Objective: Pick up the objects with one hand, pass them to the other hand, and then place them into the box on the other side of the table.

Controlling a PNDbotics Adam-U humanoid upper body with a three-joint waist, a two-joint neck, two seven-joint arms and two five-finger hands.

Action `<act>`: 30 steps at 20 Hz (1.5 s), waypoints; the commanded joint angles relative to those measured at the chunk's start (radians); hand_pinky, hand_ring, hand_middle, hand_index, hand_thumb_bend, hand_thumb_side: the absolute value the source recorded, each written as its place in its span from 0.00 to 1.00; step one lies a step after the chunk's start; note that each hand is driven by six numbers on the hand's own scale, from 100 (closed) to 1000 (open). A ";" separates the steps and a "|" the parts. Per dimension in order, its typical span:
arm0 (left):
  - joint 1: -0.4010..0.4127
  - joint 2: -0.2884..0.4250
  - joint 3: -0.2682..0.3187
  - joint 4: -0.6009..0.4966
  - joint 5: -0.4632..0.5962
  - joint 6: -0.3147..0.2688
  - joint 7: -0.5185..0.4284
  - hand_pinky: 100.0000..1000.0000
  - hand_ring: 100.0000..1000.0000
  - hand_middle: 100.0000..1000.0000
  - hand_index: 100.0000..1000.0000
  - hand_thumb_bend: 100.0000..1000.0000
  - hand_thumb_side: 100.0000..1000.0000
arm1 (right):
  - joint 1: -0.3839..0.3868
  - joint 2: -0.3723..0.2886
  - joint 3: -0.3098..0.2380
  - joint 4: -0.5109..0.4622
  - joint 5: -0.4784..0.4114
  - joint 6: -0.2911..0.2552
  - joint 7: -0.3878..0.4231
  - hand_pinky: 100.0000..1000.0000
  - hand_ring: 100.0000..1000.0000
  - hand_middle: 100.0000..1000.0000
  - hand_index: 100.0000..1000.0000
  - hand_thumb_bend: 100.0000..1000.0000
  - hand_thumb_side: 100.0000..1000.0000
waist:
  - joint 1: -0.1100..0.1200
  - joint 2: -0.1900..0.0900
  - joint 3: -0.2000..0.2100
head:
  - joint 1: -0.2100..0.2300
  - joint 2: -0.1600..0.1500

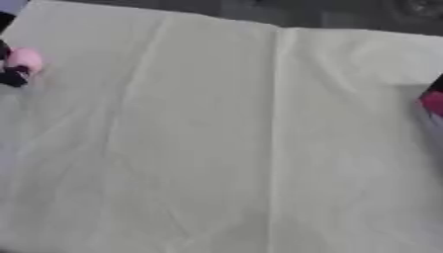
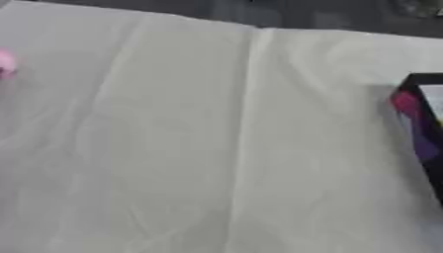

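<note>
— Nearest to us lies only cloth (image 1: 216,197), pale cream and matte, spread over the whole table, with soft wrinkles low down and long fold creases running away from us. What do we have at the left?

— At the far left edge, about a quarter of the way down, we see a small pink object (image 1: 24,59), rounded and soft-looking. Dark shapes (image 1: 12,76) sit just under it and against the picture's edge. They are fingers of our left hand; whether they are curled round the pink object or merely beside it, we cannot tell. In the right eye view only a pink sliver shows at that edge.

— And across the middle?

— Bare cloth, with one sharp crease running top to bottom a little right of centre and gentler ones to its left.

— At the right?

— The box (image 2: 420,123) stands on the cloth at the right edge, best seen by the right eye: dark-walled, straight-edged, with magenta and purple patches on the side facing us and a pale inside at its top. Our right hand shows nowhere.

— And beyond the table?

— A dark grey floor (image 1: 286,12) along the top, blurred, well apart from the pink object and the box
</note>
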 commanded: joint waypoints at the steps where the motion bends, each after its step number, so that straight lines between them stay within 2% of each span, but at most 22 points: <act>1: -0.013 0.034 -0.006 -0.021 0.012 -0.011 0.027 0.72 0.67 0.54 0.43 0.09 0.00 | 0.003 -0.025 -0.008 -0.015 -0.002 0.022 -0.021 0.64 0.74 0.75 0.76 0.42 0.05 | 0.010 -0.015 0.001 | -0.008 -0.007; 11: 0.043 0.088 -0.060 -0.203 0.037 -0.088 0.025 0.71 0.64 0.50 0.39 0.21 0.00 | 0.018 -0.042 -0.013 -0.015 -0.009 0.021 -0.025 0.64 0.74 0.75 0.76 0.41 0.04 | 0.011 -0.049 0.013 | -0.031 0.010; 16: 0.072 0.106 -0.077 -0.284 0.049 -0.100 -0.010 0.70 0.63 0.48 0.36 0.24 0.00 | 0.025 -0.055 -0.013 -0.015 -0.013 0.019 -0.024 0.64 0.74 0.75 0.76 0.41 0.04 | 0.010 -0.067 0.017 | -0.041 0.017; 25: 0.142 0.147 -0.092 -0.436 0.117 -0.121 -0.033 0.70 0.62 0.47 0.36 0.23 0.00 | 0.034 -0.064 -0.014 -0.015 -0.014 0.016 -0.023 0.64 0.74 0.75 0.76 0.41 0.04 | 0.012 -0.083 0.023 | -0.061 0.031; 30: 0.176 0.157 -0.114 -0.533 0.176 -0.156 -0.042 0.70 0.61 0.47 0.37 0.17 0.00 | 0.029 -0.073 -0.015 -0.015 -0.015 0.012 -0.021 0.64 0.74 0.75 0.76 0.41 0.03 | 0.009 -0.090 0.024 | -0.079 0.041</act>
